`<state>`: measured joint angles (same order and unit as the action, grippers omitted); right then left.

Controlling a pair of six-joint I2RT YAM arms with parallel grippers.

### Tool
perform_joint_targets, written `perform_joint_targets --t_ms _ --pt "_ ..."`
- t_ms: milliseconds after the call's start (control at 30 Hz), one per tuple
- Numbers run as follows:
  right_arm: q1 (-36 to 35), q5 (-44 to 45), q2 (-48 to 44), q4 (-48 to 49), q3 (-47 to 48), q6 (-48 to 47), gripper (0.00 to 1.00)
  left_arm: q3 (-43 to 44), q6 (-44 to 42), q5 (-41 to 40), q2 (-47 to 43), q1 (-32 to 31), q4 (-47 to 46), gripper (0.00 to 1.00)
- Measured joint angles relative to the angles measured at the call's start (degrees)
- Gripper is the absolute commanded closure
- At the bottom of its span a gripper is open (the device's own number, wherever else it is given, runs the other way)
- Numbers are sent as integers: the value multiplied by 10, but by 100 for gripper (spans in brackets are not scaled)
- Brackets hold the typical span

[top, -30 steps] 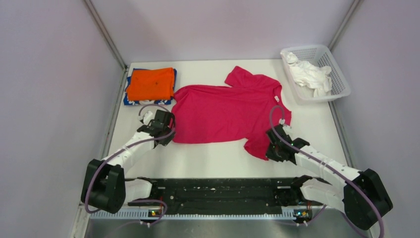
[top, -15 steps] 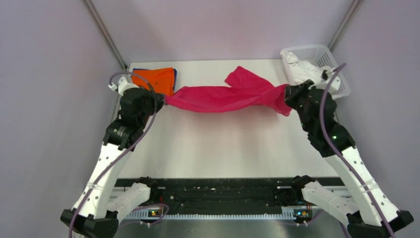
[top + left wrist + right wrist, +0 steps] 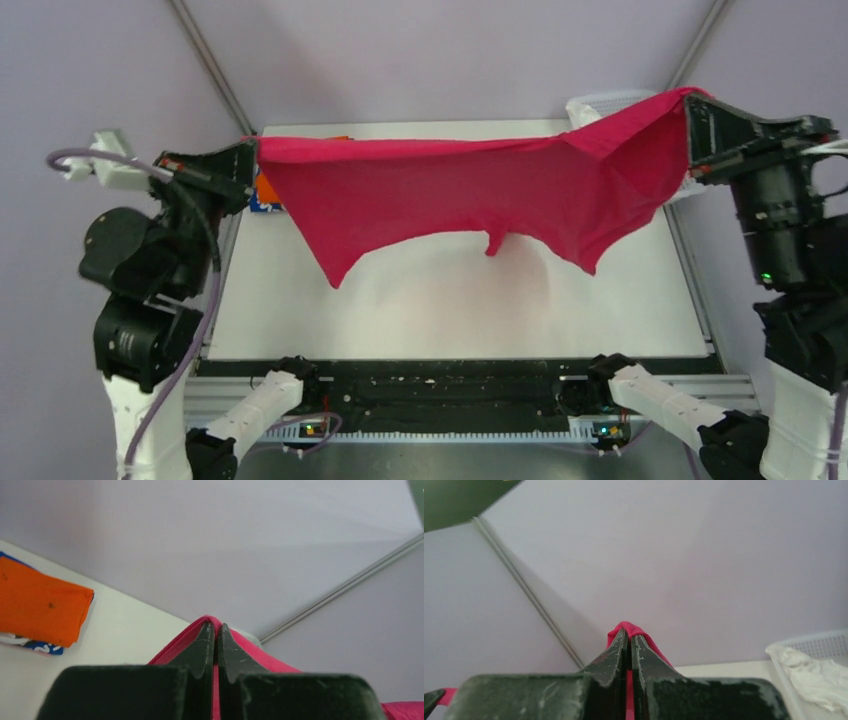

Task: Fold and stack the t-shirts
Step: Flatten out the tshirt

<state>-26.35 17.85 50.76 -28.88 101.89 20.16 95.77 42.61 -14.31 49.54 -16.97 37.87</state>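
Note:
The magenta-red t-shirt (image 3: 480, 190) hangs spread out in the air above the white table (image 3: 450, 300), stretched between both raised arms. My left gripper (image 3: 250, 155) is shut on its left top corner, and red cloth shows pinched between the jaws in the left wrist view (image 3: 216, 627). At the right top corner my right gripper (image 3: 690, 105) is shut on the cloth in the same way (image 3: 629, 635). The folded orange t-shirt (image 3: 40, 605) lies on the blue t-shirt with white marks (image 3: 30, 646) at the back left. From above this stack is mostly hidden behind the hanging shirt.
A white mesh basket (image 3: 819, 640) holding white cloth (image 3: 816, 672) stands at the back right, partly behind the raised shirt. Lilac walls enclose the table on three sides. The black rail (image 3: 450, 385) runs along the near edge.
Both arms have lifted the magenta-red shirt off the table and moved apart. It went from lying flat, through a bunched band, to hanging stretched wide in the air.

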Motion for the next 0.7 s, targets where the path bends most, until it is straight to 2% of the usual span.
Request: perform_joint_targets --t_ms 167,400,533,700 --pt "0 -86 5 -35 119 -29 100 71 -19 26 -30 0 19 100" --pt "0 -132 6 -57 189 -57 100 118 -28 45 -39 0 32 100" --pt "0 -93 15 -62 192 -76 100 117 -31 44 -26 0 38 100" --pt "0 26 46 -33 134 -112 100 73 -32 12 13 0 27 100"
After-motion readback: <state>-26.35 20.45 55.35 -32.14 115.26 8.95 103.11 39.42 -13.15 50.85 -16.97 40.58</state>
